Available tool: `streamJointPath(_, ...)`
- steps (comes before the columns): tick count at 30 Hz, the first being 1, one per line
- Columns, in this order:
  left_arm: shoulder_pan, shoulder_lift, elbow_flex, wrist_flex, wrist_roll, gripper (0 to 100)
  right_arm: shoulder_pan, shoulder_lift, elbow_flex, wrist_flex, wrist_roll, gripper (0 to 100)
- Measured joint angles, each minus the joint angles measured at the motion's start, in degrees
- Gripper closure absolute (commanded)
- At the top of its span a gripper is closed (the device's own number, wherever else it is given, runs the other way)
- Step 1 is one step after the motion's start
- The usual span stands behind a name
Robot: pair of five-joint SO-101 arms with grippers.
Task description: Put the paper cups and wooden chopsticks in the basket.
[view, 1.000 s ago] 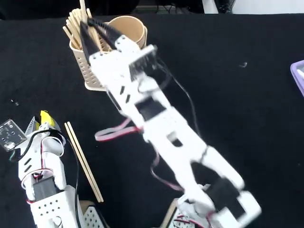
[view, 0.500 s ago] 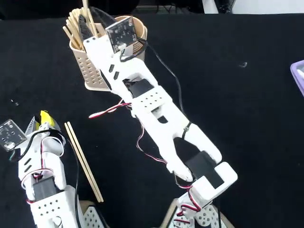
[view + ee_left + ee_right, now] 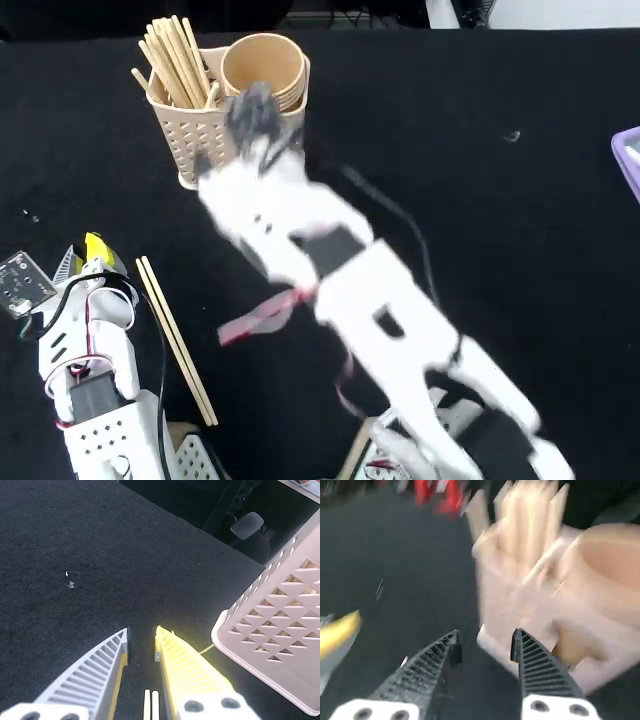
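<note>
Basket (image 3: 195, 145) sits at 11 o'clock on the table (image 3: 500, 250), with paper cups (image 3: 262, 62) and bundled chopsticks (image 3: 172, 62) inside. A loose chopstick pair (image 3: 176, 340) lies at 8 o'clock. Left gripper (image 3: 141, 636) is beside it, jaws narrowly parted, empty. Right gripper (image 3: 484, 641) is just off the basket's 5 o'clock side, jaws partly open, holding nothing.

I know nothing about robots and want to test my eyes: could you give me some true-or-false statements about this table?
1. Cups sit in the basket. True.
2. Nothing lies loose on the table. False: a chopstick pair lies on it.
3. The right fingers grip a cup. False: they are open and empty.
4. The basket stands upright. True.
</note>
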Motion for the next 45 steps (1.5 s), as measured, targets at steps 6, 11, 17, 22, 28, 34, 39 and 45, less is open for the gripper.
streamJointPath(6,0.0,0.0,0.0,0.0,0.0,89,-3.3,-17.7,22.1,-1.9,0.0,83.5)
streamJointPath(11,0.0,0.0,0.0,0.0,-0.2,89,-7.3,-21.7,31.6,-3.0,0.0,83.2)
streamJointPath(17,0.0,0.0,0.0,1.4,-4.6,89,-14.4,-14.5,31.9,-3.5,-1.9,80.2)
streamJointPath(22,-3.3,0.0,0.0,1.8,-4.8,89,-21.8,-3.4,30.2,-5.9,-8.3,69.5)
streamJointPath(28,-10.0,0.0,0.0,1.8,-1.8,89,-23.9,6.9,25.1,-6.4,-13.5,70.5)
streamJointPath(34,-11.9,0.0,0.0,-1.9,-0.8,89,-28.2,9.0,24.1,-6.5,-15.0,70.4)
streamJointPath(39,-15.8,0.0,0.0,-2.2,0.7,89,-28.4,11.4,24.1,-13.1,-15.0,70.5)
streamJointPath(45,-16.7,0.0,0.0,-2.2,2.5,89,-28.5,23.2,23.3,-23.5,-15.0,74.5)
